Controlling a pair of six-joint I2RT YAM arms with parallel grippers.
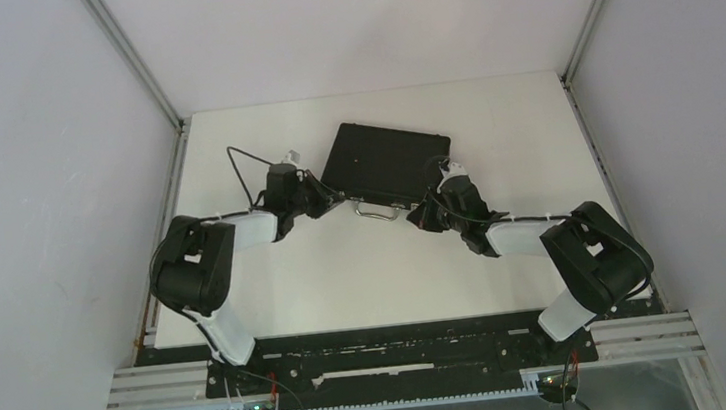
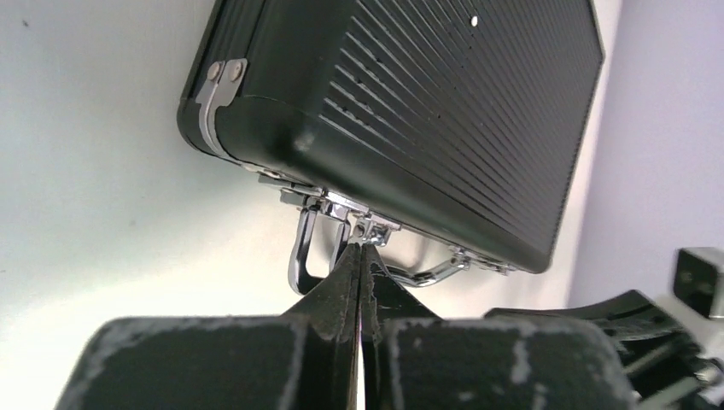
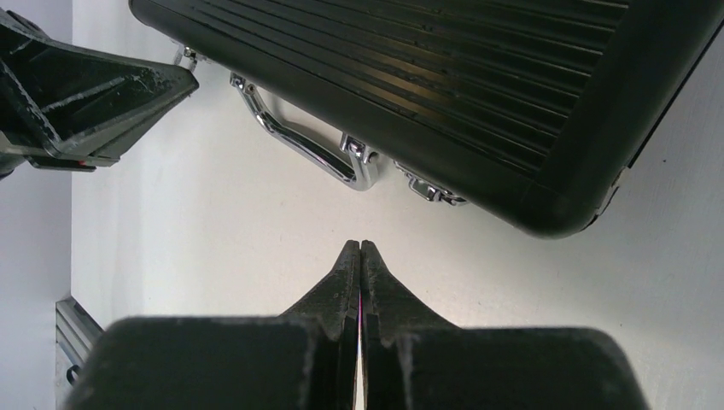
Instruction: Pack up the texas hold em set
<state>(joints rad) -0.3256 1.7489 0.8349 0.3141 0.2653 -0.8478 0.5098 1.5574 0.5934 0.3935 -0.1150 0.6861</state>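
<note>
The texas hold em set shows as a small black ribbed briefcase (image 1: 385, 163), lid down, lying flat at the table's back middle. Its silver handle (image 1: 378, 211) faces the arms. My left gripper (image 2: 362, 249) is shut, and its tips touch the underside of the left silver latch (image 2: 376, 229), beside the handle (image 2: 304, 256). From above, the left gripper (image 1: 338, 199) sits at the case's near left corner. My right gripper (image 3: 359, 246) is shut on nothing and stands a short way off the case (image 3: 444, 77), in front of the right latch (image 3: 431, 190). From above, the right gripper (image 1: 427, 214) is by the near right corner.
The white table (image 1: 346, 277) is bare between the arm bases and the case. Grey walls and metal frame rails (image 1: 134, 56) close it in on both sides. The left arm's fingers (image 3: 85, 102) show at the upper left of the right wrist view.
</note>
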